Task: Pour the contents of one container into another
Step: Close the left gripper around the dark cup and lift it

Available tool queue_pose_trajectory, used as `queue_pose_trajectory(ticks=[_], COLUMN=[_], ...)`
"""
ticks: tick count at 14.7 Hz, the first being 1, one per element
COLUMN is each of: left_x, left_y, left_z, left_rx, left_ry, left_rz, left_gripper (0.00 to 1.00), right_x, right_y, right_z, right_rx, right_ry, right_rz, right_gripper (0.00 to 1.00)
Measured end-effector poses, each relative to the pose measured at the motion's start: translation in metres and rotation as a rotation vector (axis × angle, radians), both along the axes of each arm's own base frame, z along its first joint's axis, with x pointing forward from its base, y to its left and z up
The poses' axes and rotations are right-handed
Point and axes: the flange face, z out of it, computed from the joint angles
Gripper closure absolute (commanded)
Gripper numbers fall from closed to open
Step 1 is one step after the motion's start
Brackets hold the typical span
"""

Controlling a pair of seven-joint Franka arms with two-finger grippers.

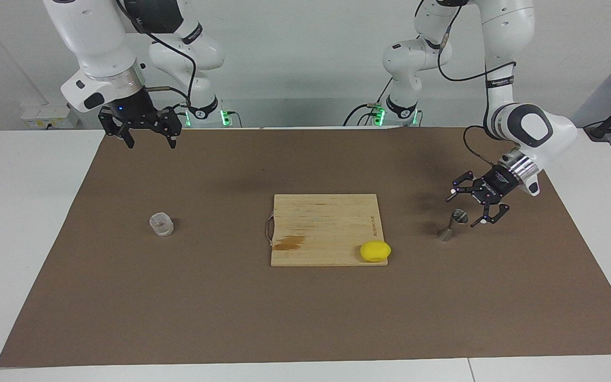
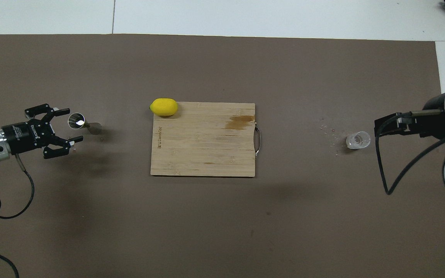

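Two grippers are seen over a brown mat (image 1: 305, 318), both with fingers spread wide and nothing held. In the facing view, a board (image 1: 326, 228) is found at the centre of the frame, with a lemon (image 1: 375, 251) on its lower right corner and a dark stain near its lower left edge. At the left of the frame, level with the board, the cup (image 1: 161, 223) is set upright on the mat. At the right of the frame, the jigger (image 1: 453, 224) is set on the mat, and the left gripper (image 1: 470, 208) is held low just beside its upper cone, tilted toward it, with no contact seen. In the upper left of the frame, the right gripper (image 1: 150, 139) is raised over the mat's top edge, pointed down, well apart from the cup.
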Motion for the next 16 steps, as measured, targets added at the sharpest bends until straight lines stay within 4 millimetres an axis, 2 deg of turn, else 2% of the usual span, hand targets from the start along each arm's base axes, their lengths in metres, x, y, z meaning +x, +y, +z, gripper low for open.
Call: queue_pose_trajectory(ticks=[2,7,8,9,10,11,13,15,16], left_x=[-0.0006,-0.0021,-0.0021,-0.002,-0.002,-0.0019,-0.0018,-0.0018,-0.0017], left_y=[-0.001,-0.0018,-0.0018,-0.0018,-0.0019,-0.0019,-0.0019,-0.0019,-0.0019], left_z=[-0.0023,-0.0063,-0.0065,-0.0068,-0.0069,-0.0068,-0.0069,-0.007,-0.0071], left_rx=[0.004,0.004,0.004,0.004,0.002,0.0,-0.002,-0.002,-0.002], left_ry=[0.003,0.009,0.009,0.01,0.009,0.009,0.009,0.009,0.009], left_rz=[0.005,0.006,0.006,0.007,0.008,0.01,0.012,0.013,0.013], left_gripper=[0.07,0.12,0.17,0.23,0.38,0.58,0.88,0.99,1.0], right_x=[0.0,0.0,0.0,0.0,0.0,0.0,0.0,0.0,0.0], right_y=[0.0,0.0,0.0,0.0,0.0,0.0,0.0,0.0,0.0], right_z=[0.0,0.0,0.0,0.0,0.0,0.0,0.0,0.0,0.0], right_rx=[0.0,0.0,0.0,0.0,0.0,0.0,0.0,0.0,0.0], right_ry=[0.0,0.0,0.0,0.0,0.0,0.0,0.0,0.0,0.0], right_rz=[0.0,0.0,0.0,0.0,0.0,0.0,0.0,0.0,0.0], right_gripper=[0.0,0.0,0.0,0.0,0.0,0.0,0.0,0.0,0.0])
